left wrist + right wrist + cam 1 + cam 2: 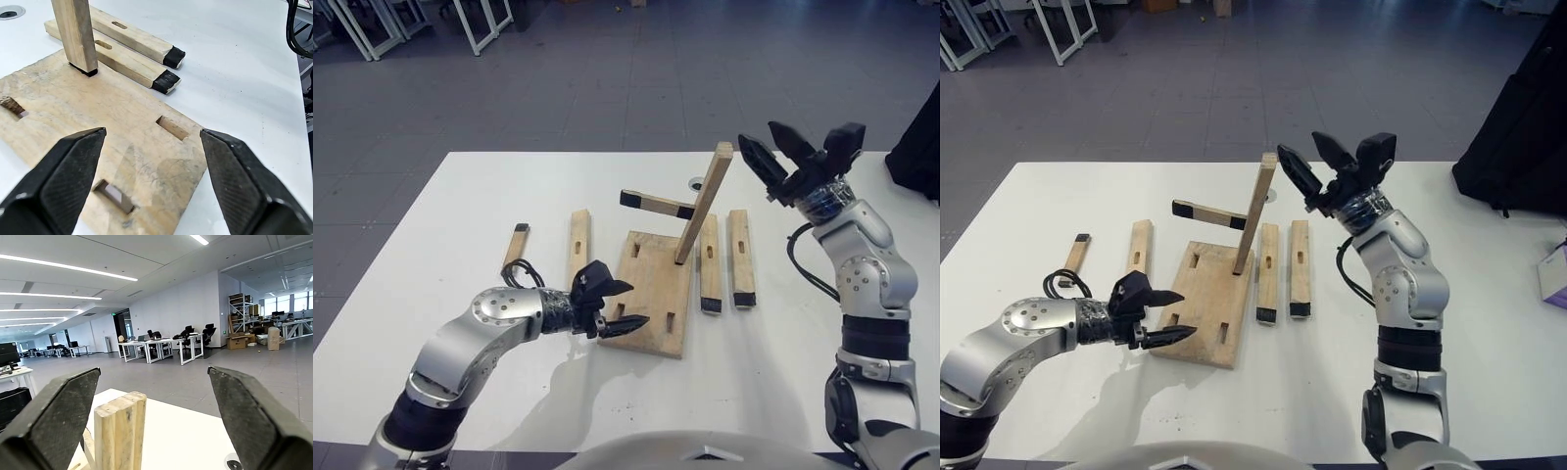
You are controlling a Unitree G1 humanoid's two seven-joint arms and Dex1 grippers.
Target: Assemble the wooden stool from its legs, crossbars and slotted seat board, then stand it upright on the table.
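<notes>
The slotted seat board [651,284] lies flat mid-table. One leg [704,202] stands tilted in its far right slot, with a black-tipped crossbar [656,204] sticking out to the left. My left gripper [615,305] is open at the board's near left corner, its fingers [73,166] hovering above the board near a slot [113,195]. My right gripper [773,157] is open in the air just right of the leg's top end [121,431]. Two more legs [709,262] [741,257] lie right of the board. Another leg [578,247] and a short crossbar [515,247] lie left of it.
A round cable hole [696,183] sits in the white table [460,225] behind the standing leg. A black bag [1518,147] stands off the table's right side. A small box [1554,274] rests at the right edge. White desk frames [372,24] stand on the floor beyond.
</notes>
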